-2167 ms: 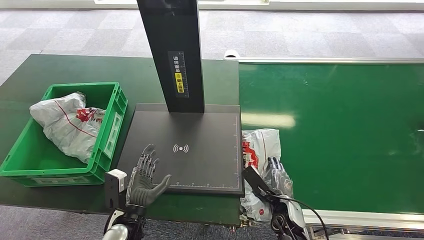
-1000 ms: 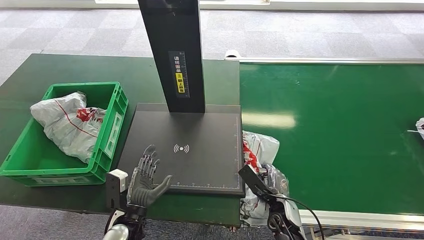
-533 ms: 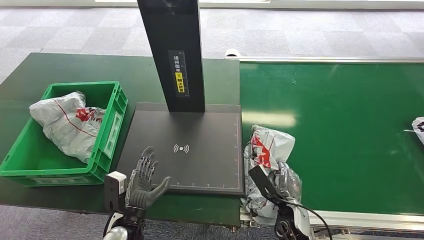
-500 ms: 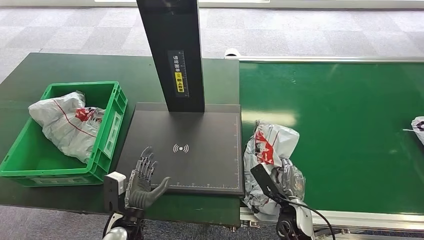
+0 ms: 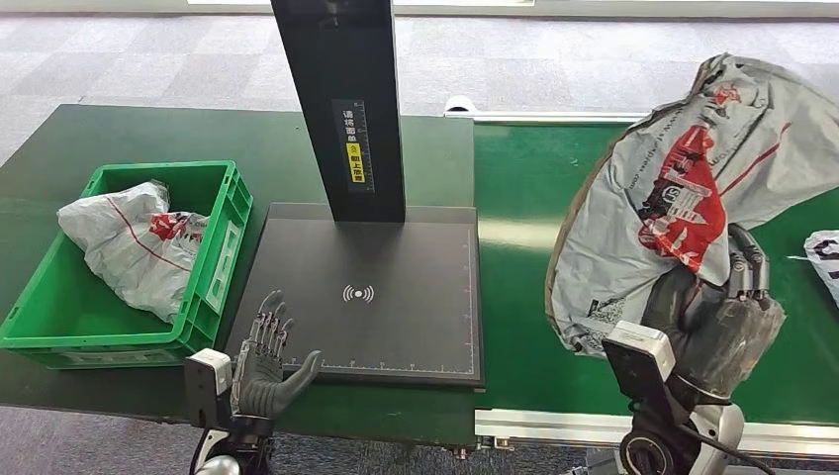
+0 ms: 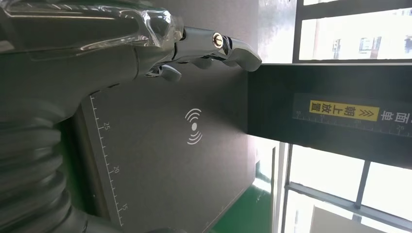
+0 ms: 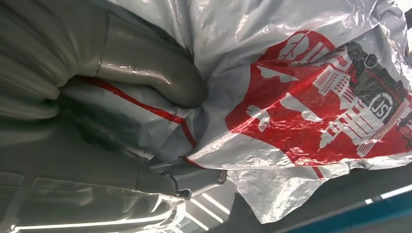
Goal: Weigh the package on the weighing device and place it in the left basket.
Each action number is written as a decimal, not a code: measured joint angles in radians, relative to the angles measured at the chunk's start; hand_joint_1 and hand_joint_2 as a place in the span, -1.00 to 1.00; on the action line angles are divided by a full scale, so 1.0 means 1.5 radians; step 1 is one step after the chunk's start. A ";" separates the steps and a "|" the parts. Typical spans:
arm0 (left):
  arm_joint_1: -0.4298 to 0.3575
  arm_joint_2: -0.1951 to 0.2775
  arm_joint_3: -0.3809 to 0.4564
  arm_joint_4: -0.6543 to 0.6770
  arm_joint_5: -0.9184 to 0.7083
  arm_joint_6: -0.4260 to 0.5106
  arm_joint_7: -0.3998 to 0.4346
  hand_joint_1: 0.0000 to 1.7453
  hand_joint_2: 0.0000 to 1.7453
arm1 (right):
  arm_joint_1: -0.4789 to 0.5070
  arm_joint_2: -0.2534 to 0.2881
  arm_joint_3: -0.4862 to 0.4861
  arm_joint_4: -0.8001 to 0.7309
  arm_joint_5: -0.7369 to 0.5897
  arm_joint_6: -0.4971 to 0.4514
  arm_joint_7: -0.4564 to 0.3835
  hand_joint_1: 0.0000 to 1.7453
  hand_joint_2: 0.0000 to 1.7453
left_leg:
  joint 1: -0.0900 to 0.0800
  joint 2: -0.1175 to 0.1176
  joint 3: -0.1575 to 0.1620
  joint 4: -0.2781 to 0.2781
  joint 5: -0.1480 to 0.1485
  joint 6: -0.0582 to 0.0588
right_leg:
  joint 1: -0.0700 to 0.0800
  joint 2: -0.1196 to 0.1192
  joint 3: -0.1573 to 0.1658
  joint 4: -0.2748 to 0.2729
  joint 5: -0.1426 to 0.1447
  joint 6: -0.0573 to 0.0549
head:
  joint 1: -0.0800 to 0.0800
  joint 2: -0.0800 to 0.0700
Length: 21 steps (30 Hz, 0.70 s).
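My right hand [image 5: 717, 327] grips a grey plastic package [image 5: 683, 188] with red print and holds it high above the green conveyor belt [image 5: 514, 297], to the right of the scale. In the right wrist view the thumb [image 7: 155, 73] presses into the crinkled package [image 7: 301, 111]. The black weighing device [image 5: 366, 297] has a flat platform with a wireless mark and a tall black post [image 5: 341, 109]. My left hand [image 5: 265, 361] hovers open, fingers spread, at the platform's near left corner; its fingers [image 6: 214, 43] reach over the platform [image 6: 160, 160]. The green basket [image 5: 213, 267] stands left of the scale.
The basket holds another grey package [image 5: 134, 242] with red print. A further package [image 5: 823, 252] lies at the belt's right edge. The dark green table [image 5: 119, 134] carries basket and scale. A metal rail [image 5: 554, 427] runs along the conveyor's near side.
My right hand has lifted the package from the belt beside the scale, up toward the camera. My left hand has shifted slightly to the left.
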 joint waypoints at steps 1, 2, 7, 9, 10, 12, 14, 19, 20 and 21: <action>0.000 0.000 0.001 0.000 0.000 -0.001 -0.001 -1.00 1.00 | 0.002 -0.002 -0.001 -0.009 -0.003 -0.002 -0.001 1.00 1.00 | 0.000 0.000 0.000 0.000 0.000 0.000 | 0.000 0.000 0.000 0.000 0.000 0.000 | 0.000 0.000; 0.001 0.000 0.001 -0.001 0.000 -0.002 -0.001 -1.00 1.00 | 0.003 -0.004 -0.002 -0.016 -0.005 -0.004 -0.002 1.00 1.00 | 0.000 0.000 0.000 0.000 0.000 0.000 | 0.000 0.000 0.000 0.000 0.000 0.000 | 0.000 0.000; 0.002 0.001 0.003 -0.001 0.000 -0.004 -0.002 -1.00 1.00 | 0.009 -0.010 -0.005 -0.041 -0.008 -0.005 -0.003 1.00 1.00 | 0.000 0.000 0.000 0.000 0.000 0.000 | 0.000 0.000 0.000 0.000 0.000 0.000 | 0.000 0.000; 0.003 0.001 0.003 -0.001 0.000 -0.004 -0.003 -1.00 1.00 | 0.010 -0.011 -0.006 -0.046 -0.008 -0.005 -0.003 1.00 1.00 | 0.000 0.000 0.000 0.000 0.000 0.000 | 0.000 0.000 0.000 0.000 0.000 0.000 | 0.000 0.000; 0.003 0.001 0.003 -0.002 0.000 -0.004 -0.003 -1.00 1.00 | 0.011 -0.011 -0.007 -0.048 -0.009 -0.005 -0.003 1.00 1.00 | 0.000 0.000 0.000 0.000 0.000 0.000 | 0.000 0.000 0.000 0.000 0.000 0.000 | 0.000 0.000; 0.003 0.001 0.003 -0.002 0.000 -0.004 -0.003 -1.00 1.00 | 0.011 -0.012 -0.008 -0.050 -0.013 -0.004 -0.003 1.00 1.00 | 0.000 0.000 0.000 0.000 0.000 0.000 | 0.000 0.000 0.000 0.000 0.000 0.000 | 0.000 0.000; 0.003 0.000 0.004 -0.003 0.000 -0.006 -0.003 -1.00 1.00 | 0.009 -0.013 -0.009 -0.050 -0.034 0.009 -0.003 1.00 1.00 | 0.000 0.000 0.000 0.000 0.000 0.000 | 0.000 0.000 0.000 0.000 0.000 0.000 | 0.000 0.000; -0.007 -0.003 0.006 -0.007 -0.017 -0.015 -0.004 -1.00 1.00 | -0.039 -0.017 -0.006 0.005 -0.178 0.165 0.006 1.00 1.00 | 0.000 0.001 0.000 0.000 0.000 0.000 | 0.000 0.000 0.000 0.000 0.001 0.000 | 0.000 0.000; -0.013 -0.003 0.007 -0.007 -0.021 -0.017 -0.006 -1.00 1.00 | -0.057 -0.017 -0.003 0.034 -0.204 0.203 0.009 1.00 1.00 | 0.000 0.000 0.000 0.000 0.001 0.000 | 0.000 0.000 0.000 0.000 0.001 -0.001 | 0.000 0.000; -0.022 -0.003 0.009 -0.007 -0.024 -0.018 -0.007 -1.00 1.00 | -0.078 -0.016 0.001 0.069 -0.221 0.234 0.011 1.00 1.00 | 0.000 0.000 0.000 0.000 0.001 0.000 | 0.000 0.000 0.000 0.000 0.001 -0.001 | 0.000 0.000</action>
